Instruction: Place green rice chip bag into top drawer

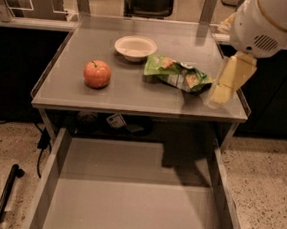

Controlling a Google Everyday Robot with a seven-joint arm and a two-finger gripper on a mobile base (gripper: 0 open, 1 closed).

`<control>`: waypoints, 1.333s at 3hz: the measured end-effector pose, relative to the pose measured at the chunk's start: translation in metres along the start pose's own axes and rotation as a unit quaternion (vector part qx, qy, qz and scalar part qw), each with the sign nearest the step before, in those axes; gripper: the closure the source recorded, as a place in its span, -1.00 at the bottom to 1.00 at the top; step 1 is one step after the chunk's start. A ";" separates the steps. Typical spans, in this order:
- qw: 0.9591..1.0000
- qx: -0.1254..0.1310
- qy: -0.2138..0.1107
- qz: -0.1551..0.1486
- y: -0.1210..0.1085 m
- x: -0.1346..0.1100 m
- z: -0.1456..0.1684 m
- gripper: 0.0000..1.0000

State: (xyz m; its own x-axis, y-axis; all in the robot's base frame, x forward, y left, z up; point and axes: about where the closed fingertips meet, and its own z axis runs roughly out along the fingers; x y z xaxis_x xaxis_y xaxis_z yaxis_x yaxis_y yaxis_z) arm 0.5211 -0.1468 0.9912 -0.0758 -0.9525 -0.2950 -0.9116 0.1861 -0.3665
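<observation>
The green rice chip bag [176, 74] lies crumpled on the grey table top [135, 93], right of centre. My gripper [220, 97] hangs from the white arm [269, 22] at the table's right edge, just right of the bag and well above the surface. It holds nothing that I can see. The top drawer [130, 205] is pulled out below the table's front edge, and its flat grey bottom is bare.
A red-orange apple [97, 74] sits at the left of the table. A small white bowl [135, 47] stands behind the bag. The table has low raised side rims. A black pole [5, 195] lies on the floor at the left.
</observation>
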 end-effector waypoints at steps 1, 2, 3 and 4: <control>1.000 -0.007 -0.021 -0.002 -0.007 -0.004 0.041 -1.00; 0.998 -0.006 -0.061 0.013 -0.021 -0.007 0.075 -1.00; 0.992 -0.001 -0.120 0.042 -0.035 -0.009 0.098 -1.00; 0.985 0.004 -0.158 0.065 -0.044 -0.010 0.112 -1.00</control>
State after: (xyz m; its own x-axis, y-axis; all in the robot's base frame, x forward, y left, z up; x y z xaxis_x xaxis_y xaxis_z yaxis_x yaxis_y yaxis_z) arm 0.6074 -0.1186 0.9115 -0.0606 -0.7981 -0.5995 -0.8992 0.3044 -0.3143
